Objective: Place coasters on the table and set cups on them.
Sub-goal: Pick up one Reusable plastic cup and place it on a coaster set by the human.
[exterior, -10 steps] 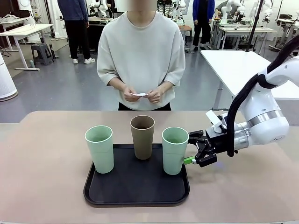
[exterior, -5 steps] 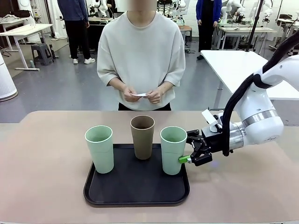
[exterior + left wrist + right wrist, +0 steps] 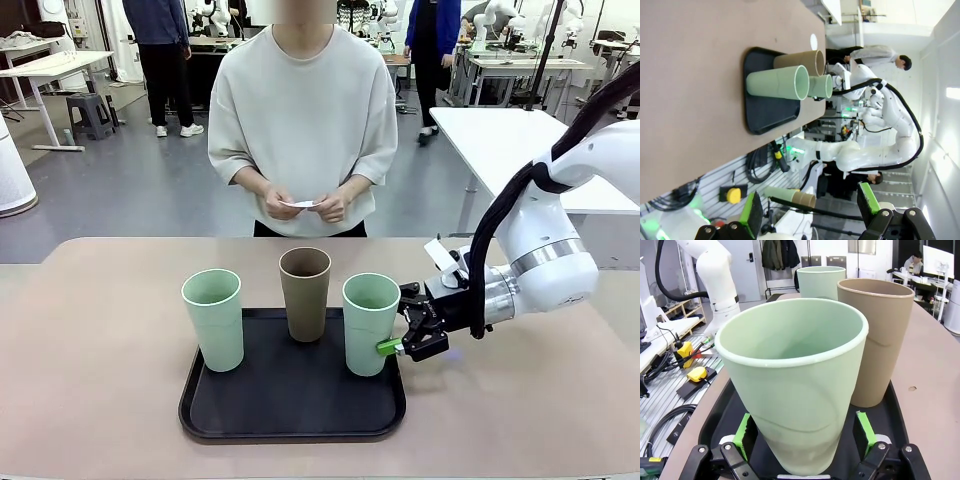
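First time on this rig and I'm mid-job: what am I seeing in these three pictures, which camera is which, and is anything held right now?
These are two white robot arms with two-finger grippers. The wide picture comes from a fixed camera on the robot's side, looking across the beige table at a person holding a thin white piece. On the table sits a black tray with three cups: the left mint cup, the brown cup and the right mint cup. The right gripper straddles the right mint cup with jaws open, so nothing is gripped yet. The close-up is that arm's wrist camera, looking along its green-padded fingers. The sideways picture is the left wrist camera; the left gripper is open and empty.
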`<state>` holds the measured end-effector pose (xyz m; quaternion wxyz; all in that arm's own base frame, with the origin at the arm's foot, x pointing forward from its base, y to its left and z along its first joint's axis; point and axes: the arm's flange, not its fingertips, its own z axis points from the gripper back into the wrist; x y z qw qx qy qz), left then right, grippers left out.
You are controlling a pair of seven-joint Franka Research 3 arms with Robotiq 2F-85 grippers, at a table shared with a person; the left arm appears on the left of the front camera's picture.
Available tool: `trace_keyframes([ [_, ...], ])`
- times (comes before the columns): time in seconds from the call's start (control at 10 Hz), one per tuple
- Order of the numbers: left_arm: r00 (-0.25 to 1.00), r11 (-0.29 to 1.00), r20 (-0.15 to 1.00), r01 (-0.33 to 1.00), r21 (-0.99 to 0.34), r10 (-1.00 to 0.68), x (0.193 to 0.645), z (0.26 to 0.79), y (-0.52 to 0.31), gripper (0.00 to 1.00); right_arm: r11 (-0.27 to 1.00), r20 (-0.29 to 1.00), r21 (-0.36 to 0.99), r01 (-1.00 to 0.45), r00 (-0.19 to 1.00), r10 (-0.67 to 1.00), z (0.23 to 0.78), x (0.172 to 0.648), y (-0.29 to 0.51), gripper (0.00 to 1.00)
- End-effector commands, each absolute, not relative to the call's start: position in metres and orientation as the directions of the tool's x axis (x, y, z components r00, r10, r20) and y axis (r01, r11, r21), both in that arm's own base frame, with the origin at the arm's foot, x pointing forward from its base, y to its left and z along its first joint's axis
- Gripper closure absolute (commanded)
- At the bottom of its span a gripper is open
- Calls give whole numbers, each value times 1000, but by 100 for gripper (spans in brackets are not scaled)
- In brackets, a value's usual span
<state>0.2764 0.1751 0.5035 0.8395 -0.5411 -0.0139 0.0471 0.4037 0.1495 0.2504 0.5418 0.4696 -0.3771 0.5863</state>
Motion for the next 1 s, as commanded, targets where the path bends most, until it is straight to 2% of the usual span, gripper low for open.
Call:
trace_keyframes([
  [0.0, 995, 401, -25, -64, -914, 100, 275, 505, 175, 0, -105, 960, 59, -993, 28, 280, 246, 410, 159, 0],
  [0.8, 995, 401, -25, -64, -914, 100, 275, 505, 175, 0, -136, 965, 61, -989, 24, 263, 236, 408, 176, 0],
  [0.9, 995, 401, -25, -64, -914, 100, 275, 505, 175, 0, -157, 970, 44, -987, 5, 244, 235, 408, 175, 37],
])
